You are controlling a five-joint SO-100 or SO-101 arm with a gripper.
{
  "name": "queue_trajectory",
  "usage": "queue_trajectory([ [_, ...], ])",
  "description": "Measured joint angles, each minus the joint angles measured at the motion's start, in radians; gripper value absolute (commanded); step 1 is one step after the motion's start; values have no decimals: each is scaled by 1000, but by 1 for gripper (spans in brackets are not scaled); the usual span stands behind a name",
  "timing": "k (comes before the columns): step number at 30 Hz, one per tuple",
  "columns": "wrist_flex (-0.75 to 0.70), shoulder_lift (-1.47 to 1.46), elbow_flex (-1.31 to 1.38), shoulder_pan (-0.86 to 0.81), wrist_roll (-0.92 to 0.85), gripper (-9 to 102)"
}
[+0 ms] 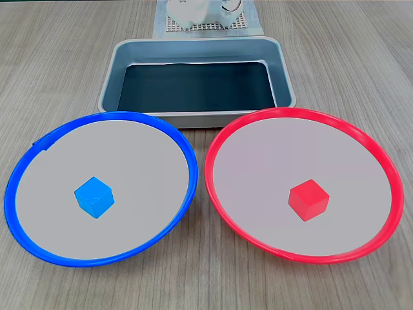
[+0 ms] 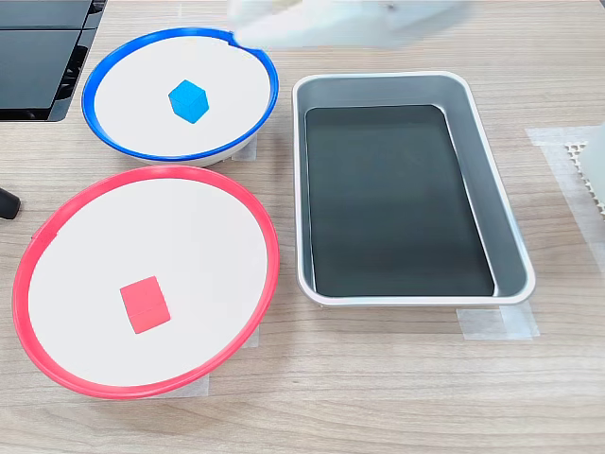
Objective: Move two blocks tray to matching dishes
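Both blocks out of the tray (image 1: 193, 55): blue block (image 1: 94, 197) sits in the blue-rimmed dish (image 1: 39, 145), red block (image 1: 308, 199) in the red-rimmed dish (image 1: 361, 139). Tray looks empty, so the task looks done. Blurred white arm (image 2: 350, 21) hangs beyond the tray's far edge; can't tell the pincer's state.

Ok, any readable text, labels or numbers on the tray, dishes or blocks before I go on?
None: no words, numbers or signs show in either fixed view.
The tray, blue-rimmed dish, red-rimmed dish, blue block and red block are all plain.
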State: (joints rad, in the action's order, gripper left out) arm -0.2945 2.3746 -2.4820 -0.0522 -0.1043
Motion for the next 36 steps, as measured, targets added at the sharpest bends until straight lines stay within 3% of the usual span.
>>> queue_trajectory([
  [7, -147, 574, -508, 3, -11, 0],
  [19, -646, 907, -540, -12, -5, 0],
  [24, -699, 930, -540, -12, 5, 5],
  [26, -703, 930, -540, -5, 0, 0],
  [36, -721, 931, -540, 77, -107, 0],
])
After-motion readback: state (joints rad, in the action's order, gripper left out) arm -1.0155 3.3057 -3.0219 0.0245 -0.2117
